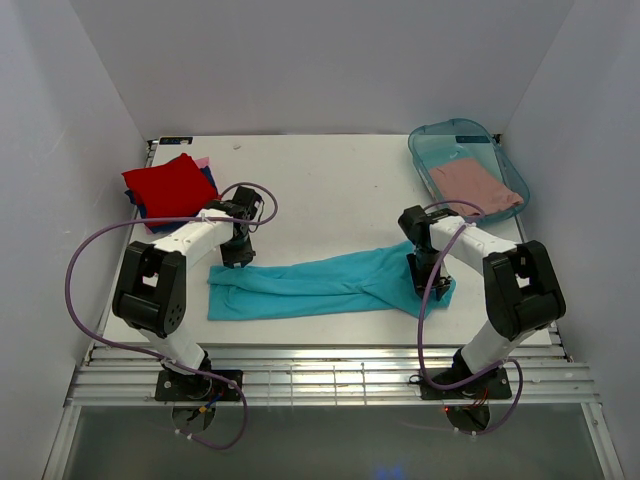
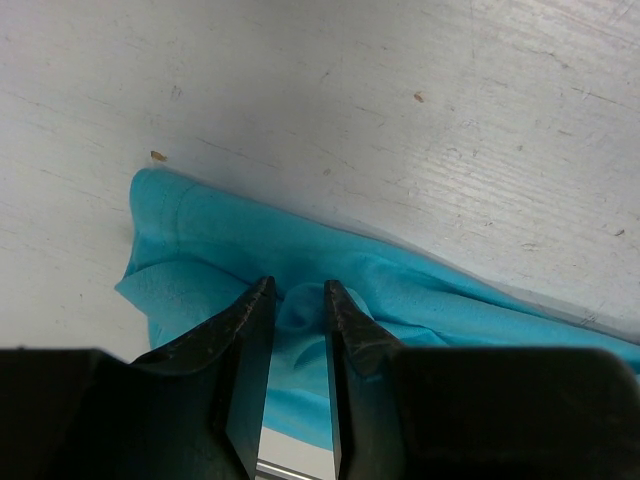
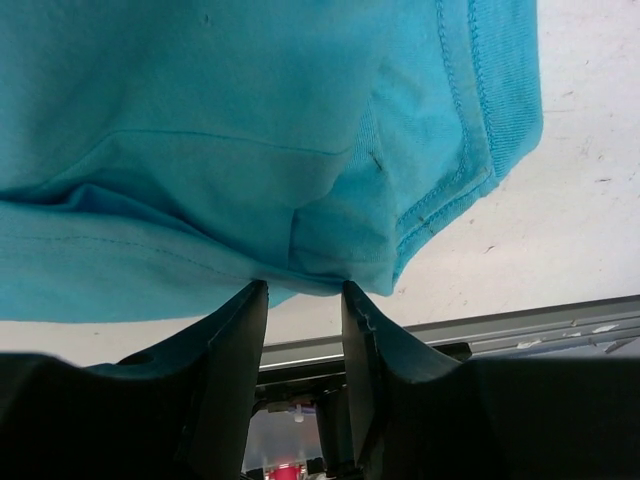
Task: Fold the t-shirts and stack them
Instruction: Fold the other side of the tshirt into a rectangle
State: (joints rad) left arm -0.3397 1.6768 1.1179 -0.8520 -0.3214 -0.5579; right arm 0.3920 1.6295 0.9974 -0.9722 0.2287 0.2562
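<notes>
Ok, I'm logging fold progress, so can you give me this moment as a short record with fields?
teal t-shirt: folded into a long strip across the near part of the table
left gripper: part open around a bunched fold at the strip's left end
right gripper: closing on the folded edge at its right end
red t-shirt: far left, on top of a small pile
dusty-pink t-shirt: inside the tub, far right

Plain teal t-shirt point(image 1: 310, 285), red t-shirt point(image 1: 170, 188)
</notes>
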